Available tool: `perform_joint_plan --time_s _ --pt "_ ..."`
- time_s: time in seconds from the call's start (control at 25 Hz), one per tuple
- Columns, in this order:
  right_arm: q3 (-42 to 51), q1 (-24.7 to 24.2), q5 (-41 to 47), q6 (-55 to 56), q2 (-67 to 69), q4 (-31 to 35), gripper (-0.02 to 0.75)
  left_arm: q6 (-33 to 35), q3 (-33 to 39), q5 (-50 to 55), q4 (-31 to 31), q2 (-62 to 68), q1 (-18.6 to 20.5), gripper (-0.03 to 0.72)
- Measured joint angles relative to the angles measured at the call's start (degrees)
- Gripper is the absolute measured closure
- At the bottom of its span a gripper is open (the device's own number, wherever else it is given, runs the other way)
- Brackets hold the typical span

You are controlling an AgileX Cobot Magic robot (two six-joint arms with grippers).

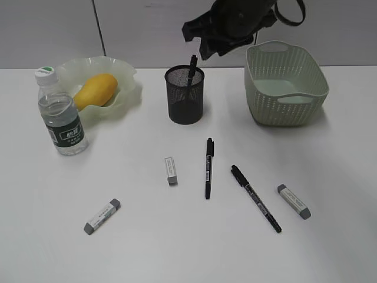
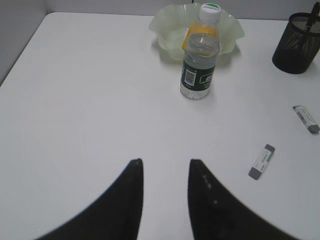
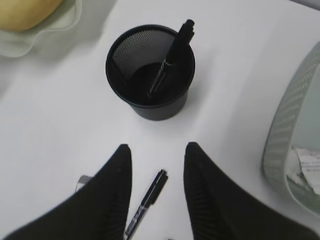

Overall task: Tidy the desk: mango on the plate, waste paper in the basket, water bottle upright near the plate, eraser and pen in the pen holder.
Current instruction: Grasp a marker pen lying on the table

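The mango (image 1: 96, 89) lies in the wavy plate (image 1: 126, 76), and the water bottle (image 1: 62, 115) stands upright beside it. One pen (image 3: 172, 55) leans inside the black pen holder (image 3: 150, 75). My right gripper (image 3: 157, 147) hangs open and empty above the desk just in front of the holder, over a loose pen (image 3: 147, 202). Another pen (image 1: 255, 198) and three erasers (image 1: 170, 170) (image 1: 102, 216) (image 1: 293, 201) lie on the desk. Waste paper (image 3: 307, 167) sits in the basket (image 1: 285, 85). My left gripper (image 2: 165, 165) is open and empty, well short of the bottle (image 2: 200, 60).
The right arm (image 1: 235, 20) hovers high at the back between holder and basket. In the left wrist view two erasers (image 2: 262, 161) (image 2: 306, 118) lie to the right, and the desk's left edge (image 2: 22, 47) runs beside a grey wall.
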Motion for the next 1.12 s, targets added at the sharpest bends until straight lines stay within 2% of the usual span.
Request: perform_joint_plan --time_s 0.12,0.28,0.56,0.72,0.92,1.12 --pt "-4.43 -0.08 8.45 0.35 0.00 0.46 0.447 0.00 0.00 0.00 0.00 0.00 0.00 0.449" --pt "-6.92 -1.63 15.23 0.46 -0.30 0.70 0.447 0.00 0.00 0.00 0.00 0.00 0.00 0.449" --pt "-7.27 -10.93 25.64 0.59 -0.47 0.70 0.447 0.00 0.00 0.00 -0.05 0.00 0.00 0.449" --pt "-7.32 -14.63 26.65 0.72 -1.03 0.00 0.449 0.00 0.00 0.00 -0.05 0.00 0.00 0.449" --pt "-6.63 -15.05 26.74 0.72 -2.61 -0.54 0.449 0.00 0.00 0.00 -0.05 0.00 0.00 0.449" --pt "5.07 -15.05 26.74 0.72 -9.76 -0.65 0.449 0.00 0.00 0.00 -0.05 0.00 0.00 0.449"
